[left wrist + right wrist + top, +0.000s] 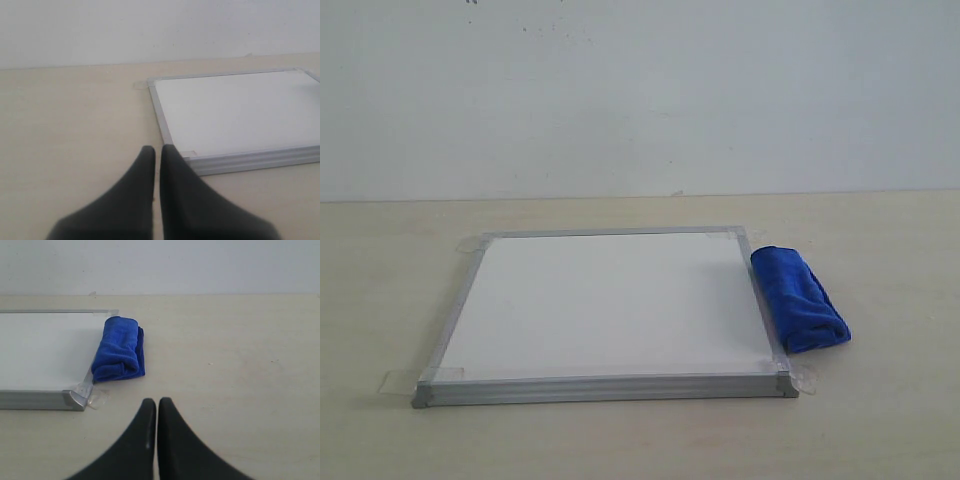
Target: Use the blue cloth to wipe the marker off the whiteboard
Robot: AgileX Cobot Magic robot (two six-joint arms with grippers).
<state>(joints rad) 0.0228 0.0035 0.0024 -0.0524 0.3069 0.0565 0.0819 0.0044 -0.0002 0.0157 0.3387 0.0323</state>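
Observation:
The whiteboard (605, 305) lies flat on the table, silver-framed, with clear tape at its corners; its white surface shows no red marker lines in any view. The blue cloth (798, 298) lies rolled against the board's right edge, on the table. Neither gripper appears in the exterior view. My left gripper (158, 149) is shut and empty, hovering off the whiteboard's (235, 112) near left corner. My right gripper (157, 401) is shut and empty, a short way in front of the blue cloth (119, 349) and the whiteboard's (45, 347) taped corner.
A beige table (880, 400) carries everything, with a plain white wall (640, 90) behind. Clear tape tabs (398, 382) stick out from the board's corners onto the tabletop.

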